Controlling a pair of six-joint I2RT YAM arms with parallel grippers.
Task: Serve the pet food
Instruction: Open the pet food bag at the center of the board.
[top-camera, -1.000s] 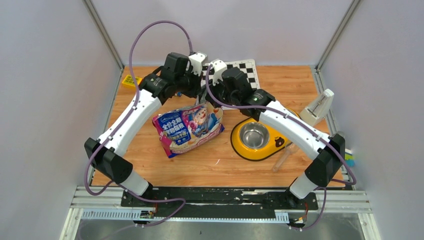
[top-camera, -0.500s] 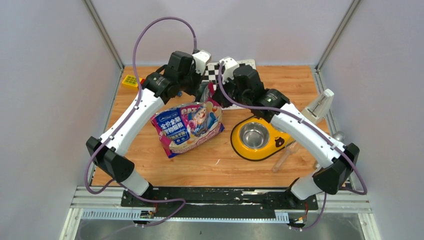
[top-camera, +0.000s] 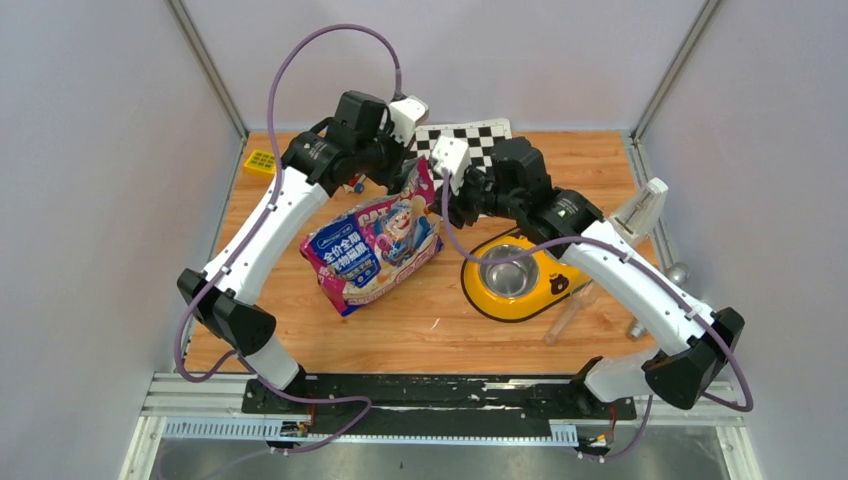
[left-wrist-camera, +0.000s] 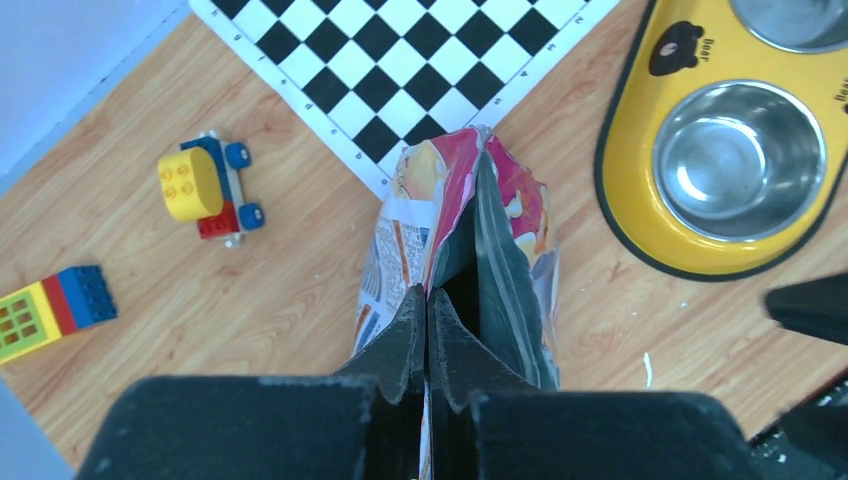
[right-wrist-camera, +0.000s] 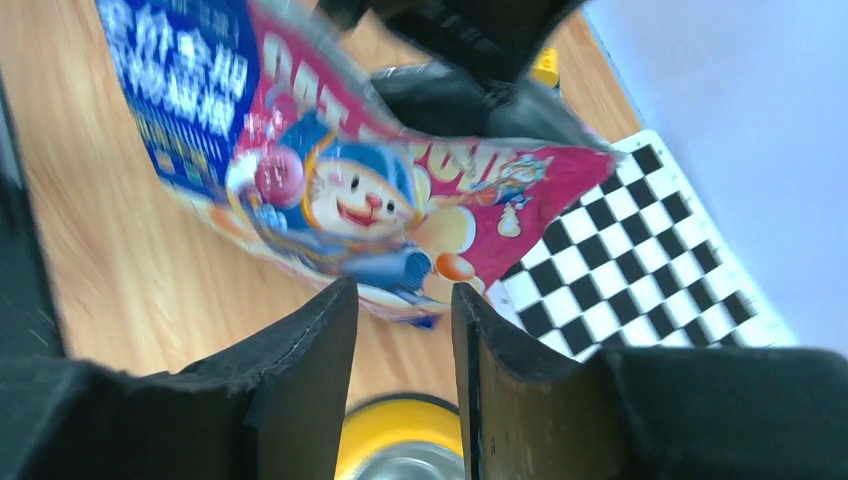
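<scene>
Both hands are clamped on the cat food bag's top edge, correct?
Not quite. Only the left hand is clamped on the top edge of the cat food bag. The right hand is open: the right wrist view shows its fingers apart, with the bag beyond them and nothing gripped.

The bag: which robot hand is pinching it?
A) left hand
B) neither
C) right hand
A: in the left wrist view the left hand is shut on the bag at its top edge, while the right hand has its fingers apart.
</scene>
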